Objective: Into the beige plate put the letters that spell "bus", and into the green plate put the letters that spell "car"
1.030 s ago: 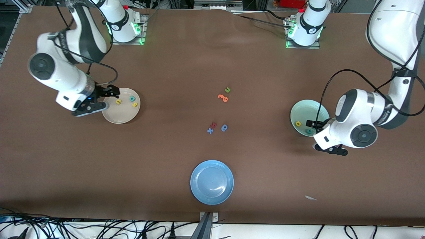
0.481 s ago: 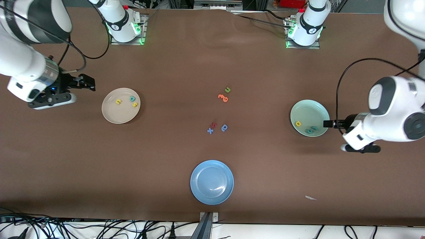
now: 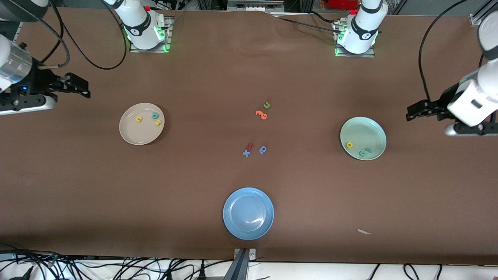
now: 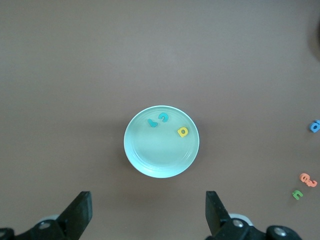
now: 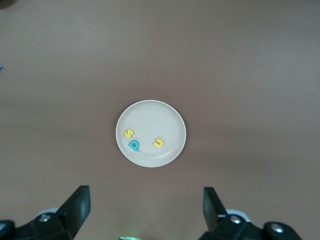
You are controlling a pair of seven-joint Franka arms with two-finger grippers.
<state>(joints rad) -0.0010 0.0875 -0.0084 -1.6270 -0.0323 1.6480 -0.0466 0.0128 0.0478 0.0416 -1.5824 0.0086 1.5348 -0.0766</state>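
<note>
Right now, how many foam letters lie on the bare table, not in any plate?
6. An olive-green "u" and two orange letters lie mid-table; nearer the front camera sit a dark red letter, a blue "x" and a blue "a"-like letter.

A brown table [image 3: 194,175] (evenly lit) with cables [image 3: 116,268] along its edge.

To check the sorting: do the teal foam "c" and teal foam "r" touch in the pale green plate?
No. In the left wrist view the teal foam "c" and teal foam "r" lie close, with a small gap between them.
</note>
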